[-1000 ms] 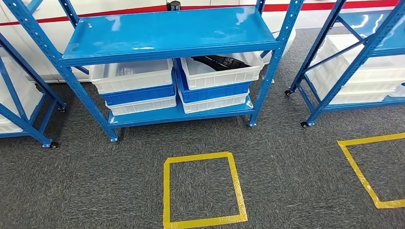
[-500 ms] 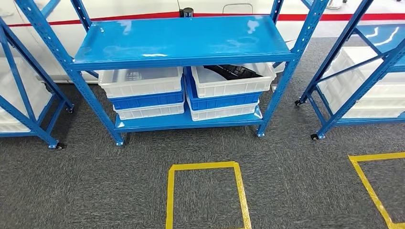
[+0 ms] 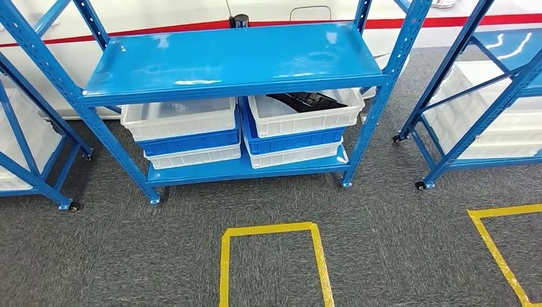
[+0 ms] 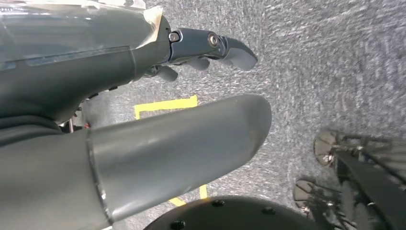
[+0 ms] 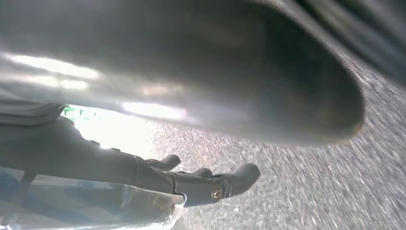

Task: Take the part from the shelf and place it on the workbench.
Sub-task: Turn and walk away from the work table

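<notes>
Facing the blue metal shelf rack (image 3: 236,61) from the head view, we have its glossy upper deck bare and catching the ceiling light, and on the lower deck two stacks of plastic crates side by side. Left stack: a white plastic crate (image 3: 179,118) on top, a blue one under it, another white one at the bottom. Right stack, same order, and in its top white crate (image 3: 305,113) lies the black part (image 3: 300,99), a dark flat piece resting toward the back of the crate, partly hidden under the edge of the upper deck. Grey carpet floor (image 3: 383,243) runs in front, with a yellow tape square (image 3: 271,262) marked out directly before the rack and the corner of a second yellow tape outline (image 3: 502,249) off to the right. More blue racks flank the middle one, the right-hand rack (image 3: 473,96) holding stacked white crates too. Down at the wrists, the left hand (image 4: 210,50) hangs over the carpet with nothing in it, fingers apart and lightly curved, thick grey thumb running alongside. The right hand (image 5: 206,184) looks the same over the carpet: empty, fingers loosely extended and separated, strong glare washing out the area behind it.
</notes>
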Motion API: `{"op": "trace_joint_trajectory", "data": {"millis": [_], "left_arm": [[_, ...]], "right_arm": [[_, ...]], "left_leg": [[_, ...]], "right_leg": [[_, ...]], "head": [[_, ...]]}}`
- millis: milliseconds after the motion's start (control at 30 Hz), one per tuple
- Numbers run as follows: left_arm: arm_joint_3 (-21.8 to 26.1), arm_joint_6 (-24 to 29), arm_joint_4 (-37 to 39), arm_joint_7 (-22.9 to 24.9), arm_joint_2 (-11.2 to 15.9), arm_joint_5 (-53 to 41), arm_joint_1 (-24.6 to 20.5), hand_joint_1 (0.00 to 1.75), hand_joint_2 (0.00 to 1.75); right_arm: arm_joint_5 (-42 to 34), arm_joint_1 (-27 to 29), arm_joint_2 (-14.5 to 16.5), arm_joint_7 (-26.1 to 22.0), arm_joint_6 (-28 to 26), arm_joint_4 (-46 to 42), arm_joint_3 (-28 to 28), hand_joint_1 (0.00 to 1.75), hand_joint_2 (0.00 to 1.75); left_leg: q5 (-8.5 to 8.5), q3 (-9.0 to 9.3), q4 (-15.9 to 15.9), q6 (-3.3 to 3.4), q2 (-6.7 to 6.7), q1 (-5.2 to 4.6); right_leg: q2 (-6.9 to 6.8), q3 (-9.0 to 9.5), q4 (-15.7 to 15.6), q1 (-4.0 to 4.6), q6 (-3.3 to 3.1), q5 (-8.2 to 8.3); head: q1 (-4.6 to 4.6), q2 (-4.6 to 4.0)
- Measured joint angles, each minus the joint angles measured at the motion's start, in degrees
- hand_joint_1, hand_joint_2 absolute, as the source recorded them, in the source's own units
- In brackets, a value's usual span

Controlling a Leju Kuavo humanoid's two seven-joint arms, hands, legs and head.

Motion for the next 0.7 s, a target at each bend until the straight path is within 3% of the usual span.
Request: {"op": "trace_joint_trajectory", "data": {"millis": [100,133,200,267,300,333,367,400,433,500,567,600,667,700], "left_arm": [[0.0,-0.1,0.0,0.1,0.0,0.0,0.2,0.0,0.0],[0.0,-0.1,0.0,0.1,-0.1,0.0,0.1,0.0,0.0],[0.0,-0.1,0.0,0.1,0.0,0.0,-0.1,0.0,0.0],[0.0,-0.1,0.0,0.1,-0.1,0.1,-0.1,0.0,0.0],[0.0,-0.1,0.0,0.2,-0.2,0.2,0.0,0.0,0.0],[0.0,-0.1,0.0,0.2,-0.2,0.3,0.0,0.0,0.0],[0.0,0.0,0.0,0.3,-0.3,0.3,0.0,0.0,0.0],[0.0,0.0,0.0,0.3,-0.3,0.3,0.0,0.0,0.0],[0.0,0.1,0.0,0.3,-0.4,0.4,0.0,0.0,0.0],[0.0,0.1,0.0,0.3,-0.4,0.4,0.0,0.0,0.0],[0.0,0.1,0.0,0.3,-0.4,0.4,0.0,0.0,0.0],[0.0,0.1,0.0,0.4,-0.4,0.4,0.0,0.0,0.0],[0.0,0.1,0.0,0.4,-0.4,0.4,-0.1,0.0,0.0],[0.0,0.1,0.0,0.4,-0.4,0.4,-0.2,0.0,0.0]], "right_arm": [[-0.1,-0.1,-0.1,0.0,0.0,0.0,0.0,0.0,0.0],[0.0,-0.1,-0.2,0.0,0.0,0.0,0.0,0.0,0.0],[0.0,-0.2,-0.3,0.0,0.0,0.0,-0.1,0.0,0.0],[0.0,-0.4,-0.4,-0.1,-0.1,0.0,-0.2,0.0,0.0],[0.0,-0.6,-0.5,-0.1,-0.1,0.0,-0.3,0.0,0.0],[0.0,-0.7,-0.6,-0.2,-0.1,0.0,-0.3,0.0,0.0],[0.1,-0.7,-0.6,-0.1,-0.1,0.0,-0.4,0.0,0.0],[0.2,-0.6,-0.7,-0.1,-0.1,0.0,-0.4,0.0,0.0],[0.3,-0.5,-0.7,0.0,-0.1,0.0,-0.4,0.0,0.0],[0.3,-0.4,-0.7,0.0,0.0,0.0,-0.5,0.0,0.0],[0.3,-0.4,-0.6,0.0,0.0,0.0,-0.6,0.0,0.0],[0.3,-0.3,-0.6,0.0,0.0,0.0,-0.6,0.0,0.0],[0.3,-0.2,-0.5,0.0,0.0,0.0,-0.6,0.0,0.0],[0.3,-0.2,-0.5,0.0,0.0,0.0,-0.6,0.0,0.0]], "left_leg": [[0.73,1.96,-1.5,0.5,-0.28,0.24],[0.71,2.7,-1.7,0.59,-0.29,0.45],[0.58,3.43,-2.0,0.84,-0.33,0.68],[0.22,3.62,-2.0,0.94,-0.38,0.79],[-0.04,3.84,-2.0,0.87,-0.43,0.9],[-0.36,4.18,-1.9,0.71,-0.53,1.07],[-0.69,4.63,-1.9,0.45,-0.65,1.27],[-1.11,5.1,-1.9,0.1,-0.79,1.45],[-1.63,5.61,-1.8,-0.31,-0.91,1.52],[-2.69,6.11,-1.7,-1.24,-0.91,1.4],[-3.04,6.55,-1.1,-2.02,-0.73,1.41],[-3.25,6.74,-0.5,-2.35,-0.62,1.53],[-4.56,5.52,2.8,-2.88,-0.45,1.76],[-5.79,3.79,5.6,-3.13,-0.4,1.77]], "right_leg": [[-0.05,0.8,1.6,0.0,0.94,-0.26],[-0.01,0.16,3.1,-0.01,1.09,-0.9],[0.1,-3.1,8.8,-0.13,1.19,-3.08],[0.13,-7.62,14.9,-0.39,1.31,-5.43],[0.13,-9.02,16.1,-0.53,1.56,-5.77],[0.13,-9.54,15.5,-0.68,2.08,-5.19],[0.13,-8.94,12.9,-0.88,2.79,-3.51],[0.12,-7.73,8.9,-1.18,3.66,-1.02],[-0.01,-6.61,5.3,-1.39,4.07,0.94],[-0.36,-5.14,1.2,-1.43,3.24,2.4],[-0.37,-4.54,1.1,-1.34,1.46,2.11],[-0.24,-4.15,1.0,-1.41,0.96,2.37],[-0.13,-2.99,1.0,-1.44,0.2,2.15],[-0.16,-2.72,0.9,-1.31,-0.06,1.94]], "head": [[0.01,0.0],[0.16,0.0],[0.54,0.0],[0.73,0.0],[0.72,0.0],[0.74,0.0],[0.77,0.0],[0.83,0.0],[0.98,0.0],[1.15,0.0],[1.01,0.0],[0.83,0.0],[0.36,0.0],[0.14,0.0]]}}
